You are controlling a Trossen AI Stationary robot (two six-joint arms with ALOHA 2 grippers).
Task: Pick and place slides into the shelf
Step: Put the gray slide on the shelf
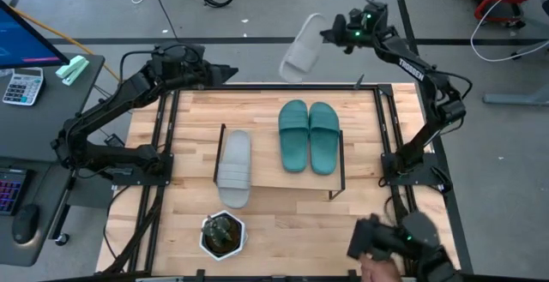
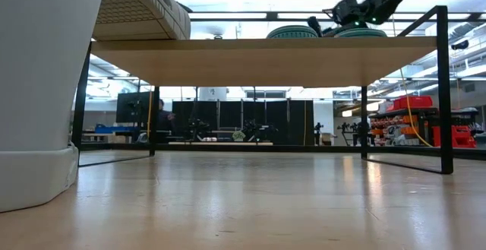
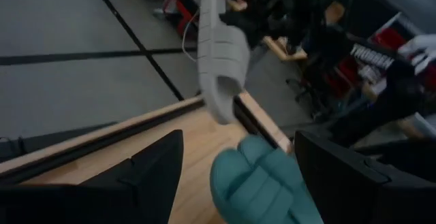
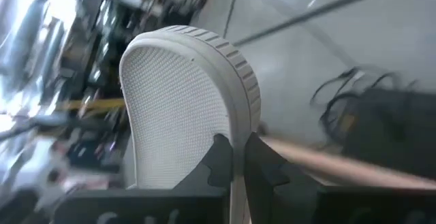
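Note:
One light grey slide (image 1: 302, 49) hangs in the air beyond the table's far edge, held by my right gripper (image 1: 330, 35). In the left wrist view this slide (image 3: 218, 54) shows tilted, one end down. The second grey slide (image 1: 233, 169) and the teal pair (image 1: 307, 136) lie soles down on the shelf's board (image 1: 266, 158). In the low view the shelf (image 2: 266, 60) stands on thin black legs. My left gripper (image 1: 225, 72) is open and hovers at the far left of the table. Its fingers have nothing between them. My right gripper (image 4: 238, 159) pinches the grey slide's rim (image 4: 238, 125) between its two fingers, at the slide's higher end. The fingers (image 4: 221, 163) point along the slide, whose textured face (image 4: 177, 108) shows. The slide is lifted clear, tilted, with its free end hanging lower.
A white pot with a plant (image 1: 221, 235) stands at the table's near edge, and it looms large at the left of the low view (image 2: 38, 90). A person's hand (image 1: 377, 269) shows at the near right corner. A black frame (image 1: 382, 128) borders the table.

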